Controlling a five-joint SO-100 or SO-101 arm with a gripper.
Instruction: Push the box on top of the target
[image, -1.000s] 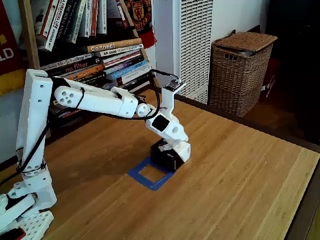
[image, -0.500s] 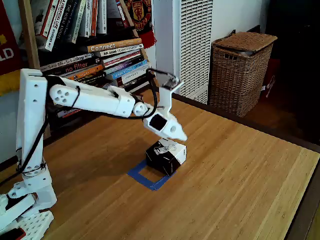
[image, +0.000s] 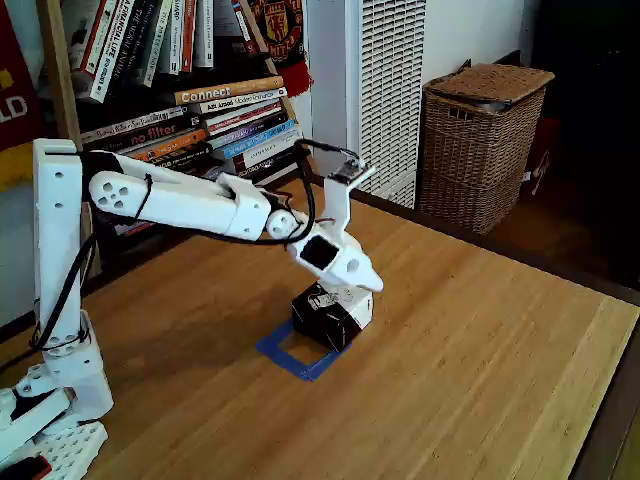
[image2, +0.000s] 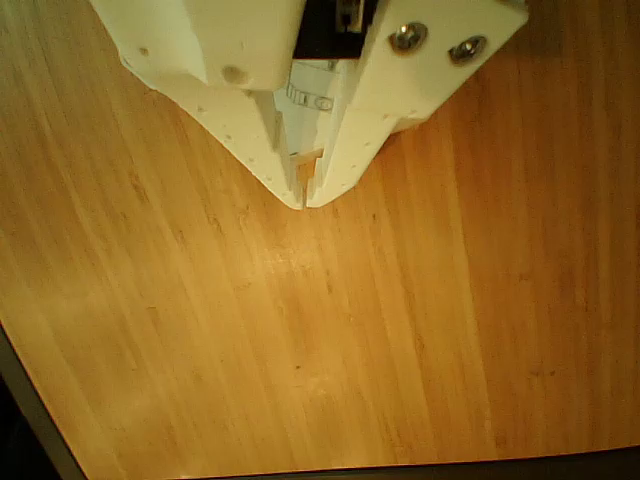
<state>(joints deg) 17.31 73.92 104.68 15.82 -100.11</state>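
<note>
Item: target (image: 290, 357), blue tape square outline, flat on the wooden table (image: 480, 340), nearest the fixed camera; its near corner and left side lie bare. Item: box (image: 330, 312), black sides, white printed top, resting across the target's far right portion, not yet squared on it. Item: gripper (image: 366, 285), white, down low beside the box's far side; in the other view its fingers meet at a point (image2: 303, 195), closed on nothing. Beyond: wicker basket (image: 482, 140), bookshelf (image: 190, 110). Risk, judged: a push may tip the box; an off-centre contact may twist it askew.
</note>
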